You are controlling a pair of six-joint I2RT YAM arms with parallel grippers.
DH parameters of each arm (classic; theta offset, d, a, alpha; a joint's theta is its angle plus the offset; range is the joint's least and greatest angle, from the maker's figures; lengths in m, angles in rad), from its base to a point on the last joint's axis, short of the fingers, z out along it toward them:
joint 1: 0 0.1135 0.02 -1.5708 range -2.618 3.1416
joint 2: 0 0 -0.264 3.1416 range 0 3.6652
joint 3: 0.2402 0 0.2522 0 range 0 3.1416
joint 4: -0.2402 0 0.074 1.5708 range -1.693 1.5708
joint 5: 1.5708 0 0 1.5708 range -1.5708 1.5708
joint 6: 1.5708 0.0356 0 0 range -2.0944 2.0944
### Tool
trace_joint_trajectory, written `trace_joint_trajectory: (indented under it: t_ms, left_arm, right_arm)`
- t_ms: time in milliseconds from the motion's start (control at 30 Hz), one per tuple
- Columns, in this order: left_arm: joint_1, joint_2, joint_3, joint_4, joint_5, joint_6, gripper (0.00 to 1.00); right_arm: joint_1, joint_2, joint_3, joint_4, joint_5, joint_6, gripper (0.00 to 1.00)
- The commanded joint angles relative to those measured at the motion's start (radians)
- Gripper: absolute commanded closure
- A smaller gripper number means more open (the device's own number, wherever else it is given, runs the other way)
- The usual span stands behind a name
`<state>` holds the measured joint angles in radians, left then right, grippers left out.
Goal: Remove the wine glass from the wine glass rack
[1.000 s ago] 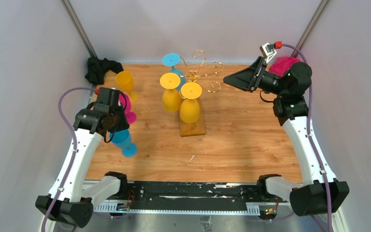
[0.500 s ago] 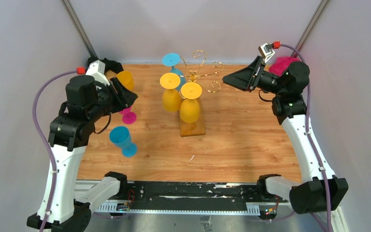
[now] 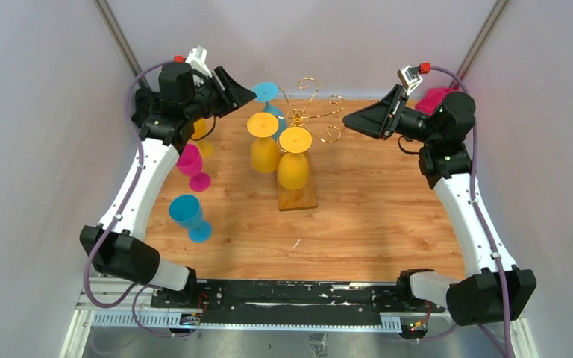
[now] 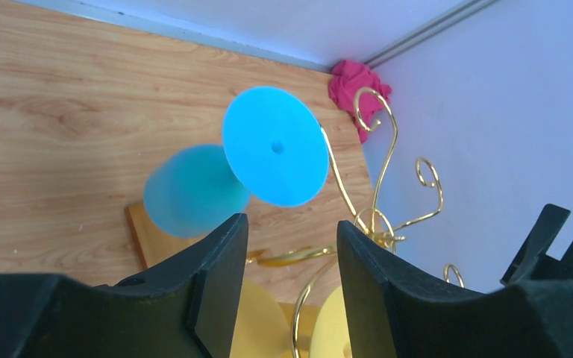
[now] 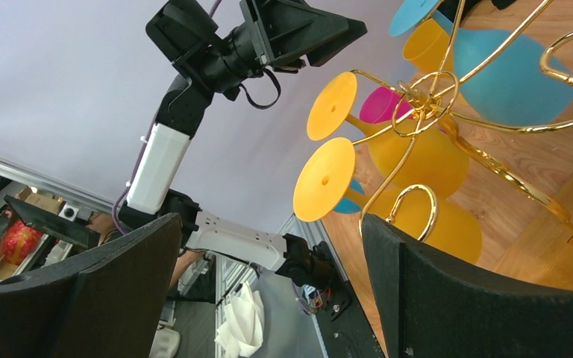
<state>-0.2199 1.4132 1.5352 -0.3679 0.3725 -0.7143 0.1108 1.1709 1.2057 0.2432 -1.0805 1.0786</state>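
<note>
The wine glass rack is a gold wire stand on a wooden base at mid-table. Three glasses hang from it upside down: a blue wine glass at the back left and two yellow ones. My left gripper is raised just left of the blue glass, open and apart from it. The left wrist view shows the blue foot beyond the empty left gripper. My right gripper hovers open to the right of the rack, nothing between its fingers.
Three glasses stand on the table at the left: pink, blue, and yellow partly behind my left arm. A pink cloth lies in the back right corner. Walls close in on both sides.
My left arm lifted away from the pink glass on the table and swung back and right toward the rack's blue glass, its jaws widening. The right arm barely moved.
</note>
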Motion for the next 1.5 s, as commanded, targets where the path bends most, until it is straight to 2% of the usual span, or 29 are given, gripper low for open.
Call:
trace_joint_trajectory:
  t_ms: [0,467,767,1467]
  left_arm:
    - [-0.004,0.014,0.085,0.009,-0.024,0.029,0.47]
    - [-0.004,0.132,0.099,0.026,-0.089,0.071,0.47]
    - [-0.003,0.227,0.144,0.069,-0.04,0.056,0.48]
    - [-0.003,0.17,0.092,0.128,-0.004,-0.011,0.72]
  right_arm:
    - [-0.012,0.034,0.04,-0.003,-0.005,-0.017,0.05]
    - [-0.015,0.101,0.06,0.009,0.007,-0.011,0.05]
    - [-0.021,0.122,0.058,0.014,0.01,-0.013,0.06]
    - [-0.027,0.139,0.032,0.05,0.003,0.006,0.07]
